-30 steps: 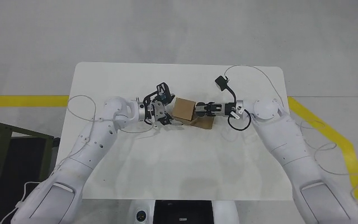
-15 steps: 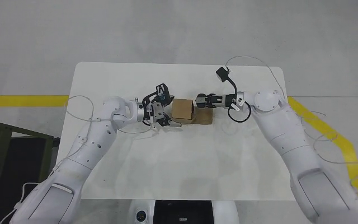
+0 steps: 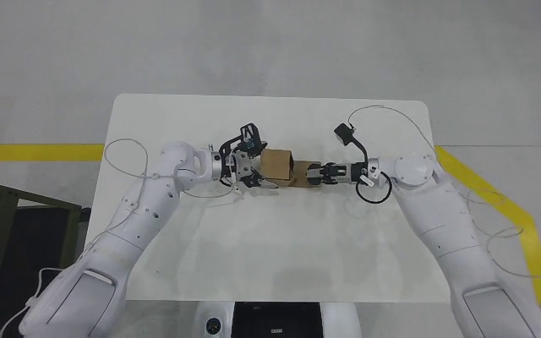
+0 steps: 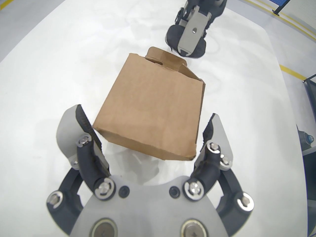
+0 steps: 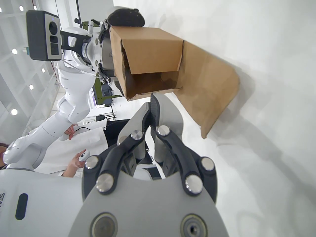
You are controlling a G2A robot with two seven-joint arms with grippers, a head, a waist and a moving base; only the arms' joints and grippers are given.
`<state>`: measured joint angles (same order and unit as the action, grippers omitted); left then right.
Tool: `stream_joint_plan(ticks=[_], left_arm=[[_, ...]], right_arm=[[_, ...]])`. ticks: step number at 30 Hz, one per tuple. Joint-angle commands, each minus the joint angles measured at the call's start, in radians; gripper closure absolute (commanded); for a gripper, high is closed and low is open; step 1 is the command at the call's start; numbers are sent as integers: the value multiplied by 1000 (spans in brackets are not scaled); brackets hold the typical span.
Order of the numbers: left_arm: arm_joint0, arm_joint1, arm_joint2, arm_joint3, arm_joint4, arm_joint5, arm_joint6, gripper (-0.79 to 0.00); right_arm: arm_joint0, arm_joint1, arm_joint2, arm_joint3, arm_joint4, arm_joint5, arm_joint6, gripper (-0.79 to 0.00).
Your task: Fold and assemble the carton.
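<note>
We are looking at a brown carton (image 3: 277,165) held in the air above the middle of the white table (image 3: 254,253), between the two arms. The left gripper (image 4: 146,111) is straddling the closed end of the carton. Its fingers (image 4: 85,122) are spreading wide with the pads sitting against two opposite sides, so we are reading it as gripping the carton. A shadow is showing on the tabletop beneath that end. The other end is standing open and facing the right gripper (image 5: 151,99), whose fingers are pressing flat together with nothing between them. Their tips are sitting just beside the rim of the opening, and we are not managing to tell whether they are touching it. One large flap (image 5: 207,87) is sticking out from the open end, low over the table and next to that gripper. The two grippers are pointing toward each other from opposite ends of the carton.
</note>
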<state>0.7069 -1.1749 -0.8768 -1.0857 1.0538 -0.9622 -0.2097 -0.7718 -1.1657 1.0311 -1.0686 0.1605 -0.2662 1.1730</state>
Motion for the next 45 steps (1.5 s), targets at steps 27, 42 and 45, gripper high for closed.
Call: stream_joint_plan(ticks=[27,42,45], left_arm=[[0,-9,10,22,-1,-5,11,-785],[4,-12,8,18,-11,7,4,-785],[2,-13,9,20,-11,8,4,-785]], right_arm=[[101,-76,-155,82,34,-23,-122,0],[59,-12,-6,38,5,-7,-21,0],[35,6,39,11,-7,11,-15,0]])
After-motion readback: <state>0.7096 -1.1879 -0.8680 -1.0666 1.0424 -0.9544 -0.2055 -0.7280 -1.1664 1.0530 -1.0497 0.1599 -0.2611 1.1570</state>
